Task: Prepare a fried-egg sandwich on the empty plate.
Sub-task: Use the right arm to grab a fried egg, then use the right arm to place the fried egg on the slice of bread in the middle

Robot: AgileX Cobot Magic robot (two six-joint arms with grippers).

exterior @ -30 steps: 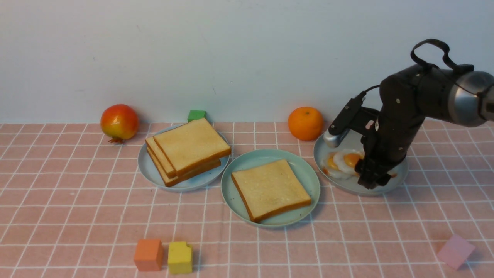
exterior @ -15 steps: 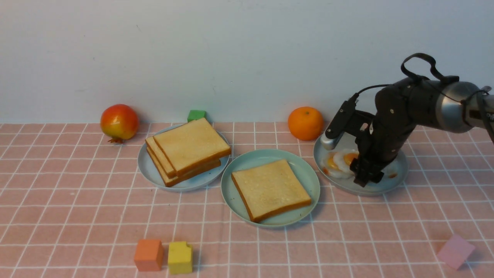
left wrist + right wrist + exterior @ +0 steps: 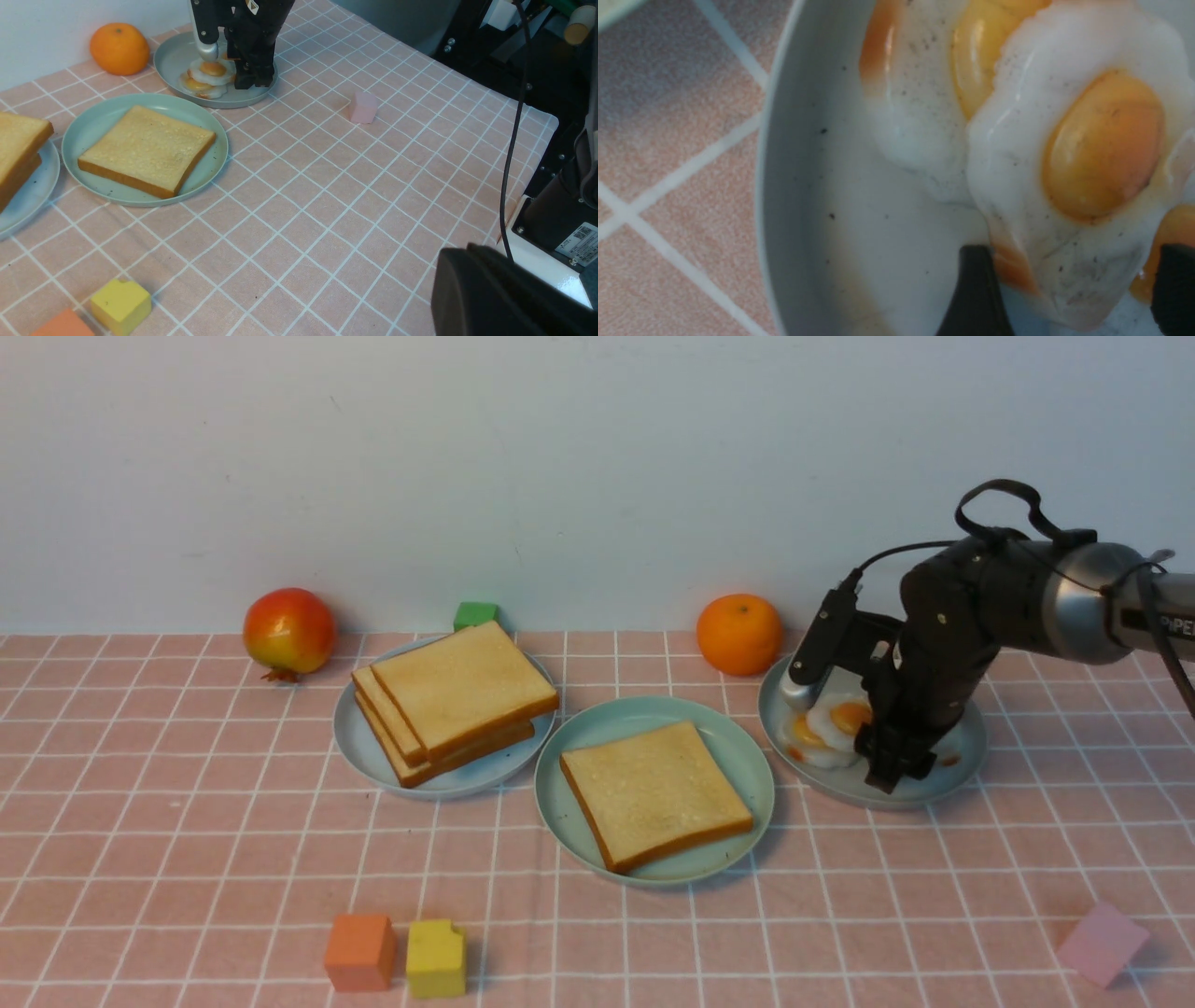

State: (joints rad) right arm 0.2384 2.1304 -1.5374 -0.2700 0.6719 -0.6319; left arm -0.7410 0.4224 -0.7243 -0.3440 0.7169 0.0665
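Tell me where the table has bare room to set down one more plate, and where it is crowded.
Widest bare cloth: the front strip between the yellow cube and the pink cube, before the mint-green plate. The left side between pomegranate and orange cube is also free. Crowded: the middle row of three close plates, with the right gripper at the egg plate.

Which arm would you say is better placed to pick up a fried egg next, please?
The right. The right gripper, open, is down in the egg plate, fingers either side of the top egg's edge. The left gripper sits shut, far across the table.
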